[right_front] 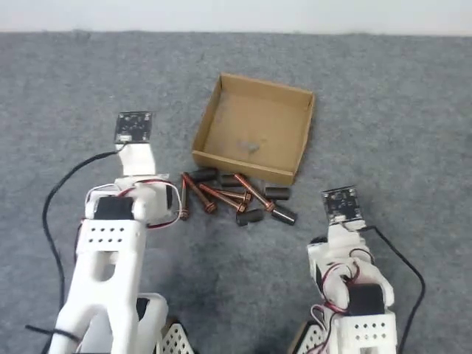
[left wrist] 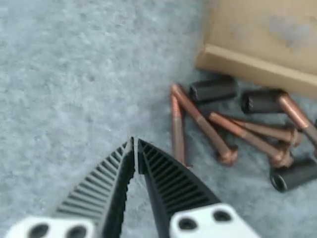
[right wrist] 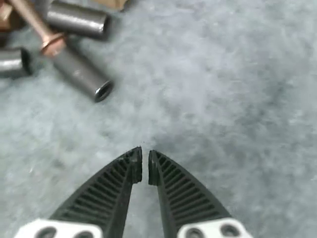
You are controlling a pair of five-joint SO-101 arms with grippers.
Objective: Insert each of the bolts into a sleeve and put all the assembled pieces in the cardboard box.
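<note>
Pinch mid-shank the slim copper-coloured metal bolts [right_front: 221,195], likely stiff, slick and roll-prone, heaped with short dark cylindrical sleeves [right_front: 276,193] just beside the open brown cardboard box [right_front: 243,167], left pincer [left wrist: 136,144] and right pincer [right wrist: 144,151] both closed, empty, short of that box.

Loose bolts [right_front: 220,196] and sleeves [right_front: 277,193] heaped below an open cardboard box [right_front: 243,167].
The shallow brown box sits upright and slightly askew at upper centre of the high view. Just beneath its near wall, at mid-frame, several copper-coloured bolts lie flat, criss-crossed and touching. Short dark cylindrical sleeves lie on their sides among and beside them, all outside the box.
</note>
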